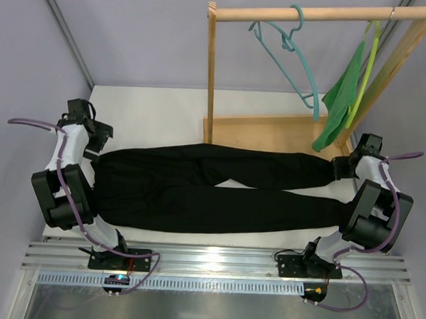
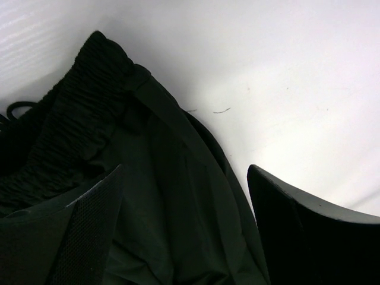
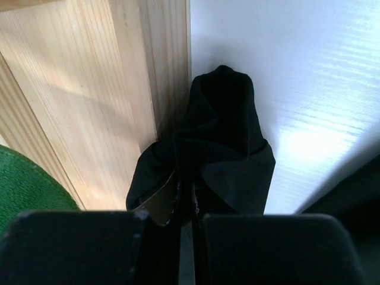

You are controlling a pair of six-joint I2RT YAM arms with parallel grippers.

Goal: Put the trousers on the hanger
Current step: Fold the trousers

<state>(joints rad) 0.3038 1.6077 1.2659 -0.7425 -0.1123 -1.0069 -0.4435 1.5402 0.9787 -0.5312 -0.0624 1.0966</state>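
Top external view, near edge first: where are the trousers?
— The trousers (image 1: 211, 191) lie flat across the counter (image 1: 152, 103) just beyond the arm bases. The waistband (image 2: 71, 119) is toward the left arm and both legs run off to the right.
— And the left fingers?
— The left fingers (image 2: 89, 225) stand spread wide over the fabric just below the gathered waistband. Cloth shows between them, but nothing is pinched.
— The right fingers?
— The right fingers (image 3: 214, 237) are closed tight on the cuff (image 3: 222, 119) of the farther leg, beside the wooden foot of the rack (image 1: 321, 14).
— How will the cloth handle?
— It looks soft, light and limp, so if lifted by one end it would likely sag and trail. The elastic waistband is the thickest, firmest place for the left side to pinch, and the doubled cuff hem suits the right.
— Farther back?
— The hanger (image 1: 285, 42) hangs by its hook from the rack's rail, above the trousers and well apart from them. Near it is a green cloth (image 1: 341, 102) on a yellow-green hanger (image 1: 368, 67). The hanger is thin and free to swing, so it would probably shift under a push. The fabric may slide off its bar unless draped evenly.
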